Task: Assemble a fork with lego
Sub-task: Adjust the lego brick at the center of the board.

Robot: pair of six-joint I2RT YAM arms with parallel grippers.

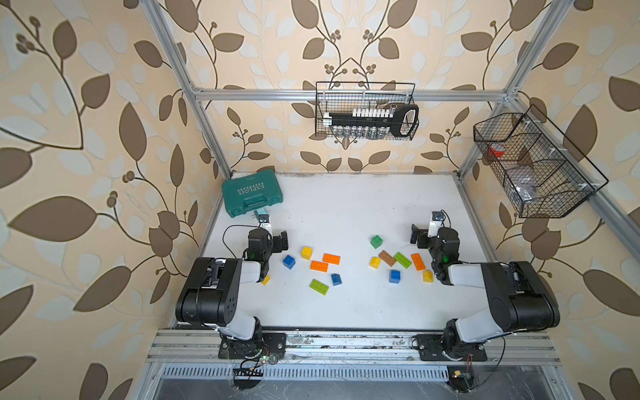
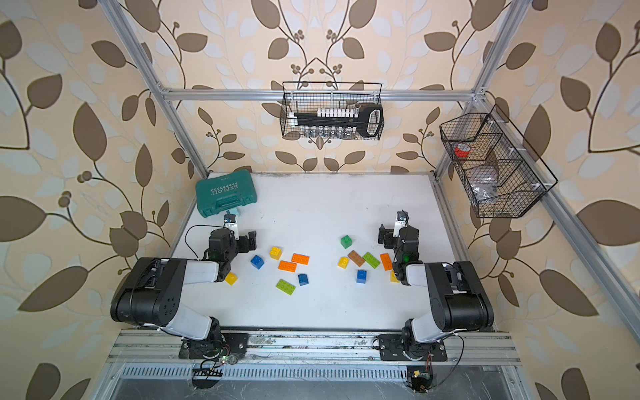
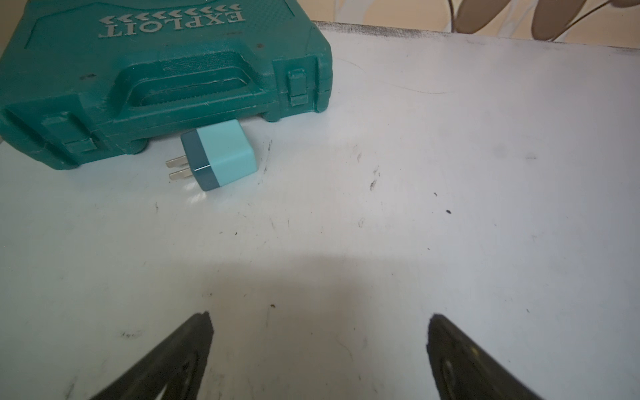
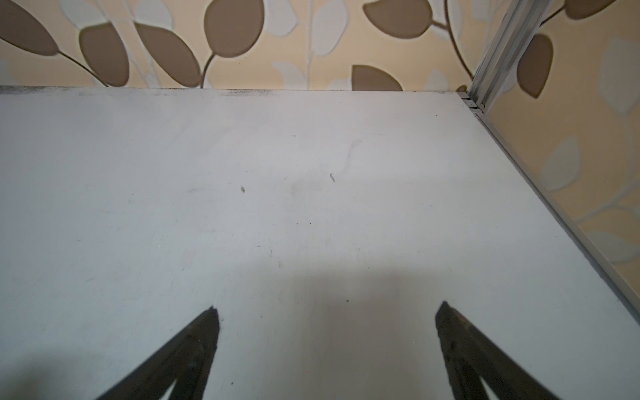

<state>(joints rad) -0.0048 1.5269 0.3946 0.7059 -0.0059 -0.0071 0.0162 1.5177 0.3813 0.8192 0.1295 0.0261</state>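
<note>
The left end effector (image 3: 318, 317) and right end effector (image 4: 325, 310) hung wide apart, empty; gripping a long orange brick (image 1: 319, 266) squarely across its narrow sides looked the soundest start.

Left arm (image 1: 214, 287) and right arm (image 1: 519, 298) sit folded, left fingers (image 3: 180, 356) and right fingers (image 4: 187, 353) splayed.

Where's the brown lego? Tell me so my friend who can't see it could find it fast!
Start at the white table, then go to the bunch of bricks beside the right arm. The brown brick lies flat there, between a small yellow brick and a long light-green brick. It is the only brown one; all the others are orange, yellow, blue or green.
</note>
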